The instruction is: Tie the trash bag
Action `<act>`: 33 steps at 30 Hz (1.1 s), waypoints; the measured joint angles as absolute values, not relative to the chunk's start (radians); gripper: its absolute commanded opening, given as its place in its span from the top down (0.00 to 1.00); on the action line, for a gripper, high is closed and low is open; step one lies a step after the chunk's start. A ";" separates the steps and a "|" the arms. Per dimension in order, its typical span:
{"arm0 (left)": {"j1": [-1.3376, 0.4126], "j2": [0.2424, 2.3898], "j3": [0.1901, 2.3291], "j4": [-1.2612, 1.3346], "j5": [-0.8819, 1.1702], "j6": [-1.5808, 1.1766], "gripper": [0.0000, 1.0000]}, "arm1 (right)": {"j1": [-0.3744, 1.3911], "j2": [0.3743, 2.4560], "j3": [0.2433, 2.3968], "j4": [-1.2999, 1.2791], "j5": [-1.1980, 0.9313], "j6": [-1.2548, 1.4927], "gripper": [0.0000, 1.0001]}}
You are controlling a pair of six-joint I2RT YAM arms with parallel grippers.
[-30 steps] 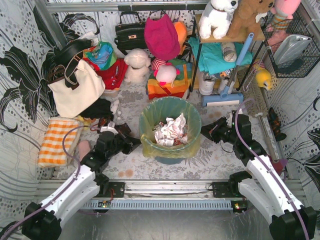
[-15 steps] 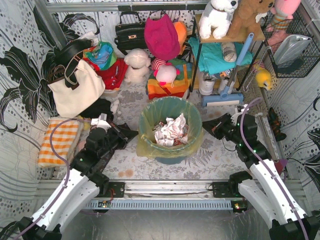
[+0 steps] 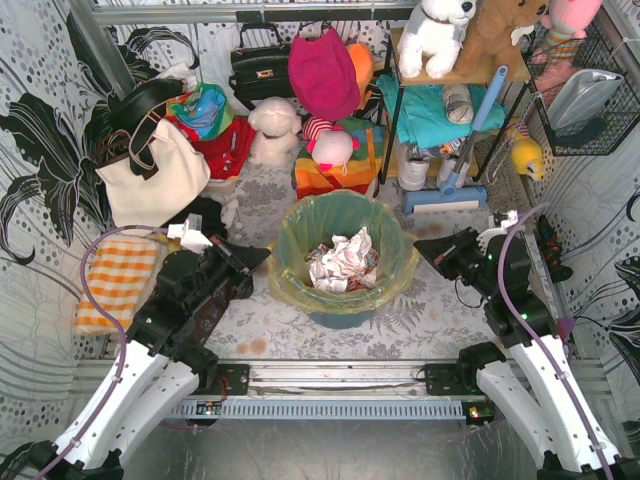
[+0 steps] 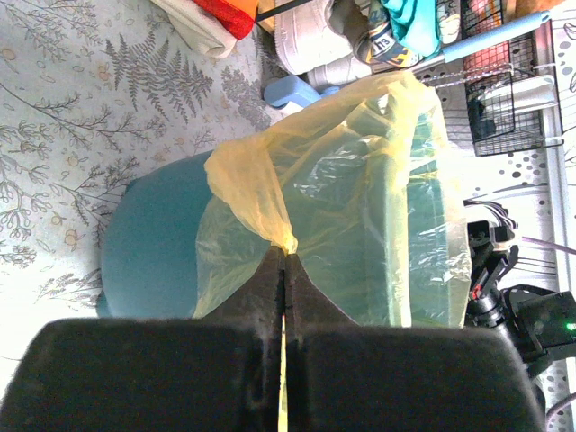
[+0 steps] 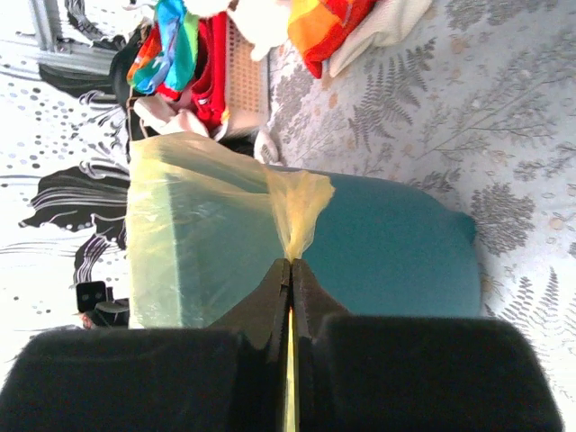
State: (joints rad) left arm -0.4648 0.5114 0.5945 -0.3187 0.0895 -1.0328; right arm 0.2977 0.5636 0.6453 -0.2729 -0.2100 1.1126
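Note:
The translucent yellow trash bag (image 3: pixel 300 290) lines the round teal bin (image 3: pixel 335 318) at the table's middle, with crumpled white paper (image 3: pixel 342 262) inside. My left gripper (image 3: pixel 262 257) is shut on the bag's left rim, which shows as a pinched yellow fold (image 4: pixel 261 193) in the left wrist view. My right gripper (image 3: pixel 424 248) is shut on the bag's right rim, seen as a bunched yellow fold (image 5: pixel 297 202) in the right wrist view. Both rims are pulled outward and up off the bin (image 4: pixel 148 234) (image 5: pixel 396 243).
A cream tote bag (image 3: pixel 150 175) and an orange checked cloth (image 3: pixel 115 280) lie at the left. Plush toys, a black handbag (image 3: pixel 258 65) and colourful cloths crowd the back. A shelf rack (image 3: pixel 440 100) with a blue brush (image 3: pixel 465 150) stands back right.
Both grippers have risen and pulled outward with the bag's rims, stretching the bag's mouth wider and lifting its folded edge off the bin.

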 measured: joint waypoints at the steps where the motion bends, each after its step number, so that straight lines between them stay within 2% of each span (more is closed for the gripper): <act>1: -0.465 0.512 0.595 -0.322 0.088 -1.030 1.00 | 0.297 0.552 0.645 -0.293 -0.195 1.113 1.00; 12: -0.465 0.512 0.612 -0.360 0.075 -1.018 1.00 | 0.298 0.477 0.646 -0.406 -0.111 1.114 1.00; 33: -0.465 0.542 0.808 -0.376 0.059 -0.922 1.00 | 0.298 0.562 0.760 -0.088 -0.255 1.003 1.00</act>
State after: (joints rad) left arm -0.4648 0.5415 0.8082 -0.3763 0.0593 -0.9222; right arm 0.2977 0.5617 0.7601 -0.0879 -0.2550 1.0035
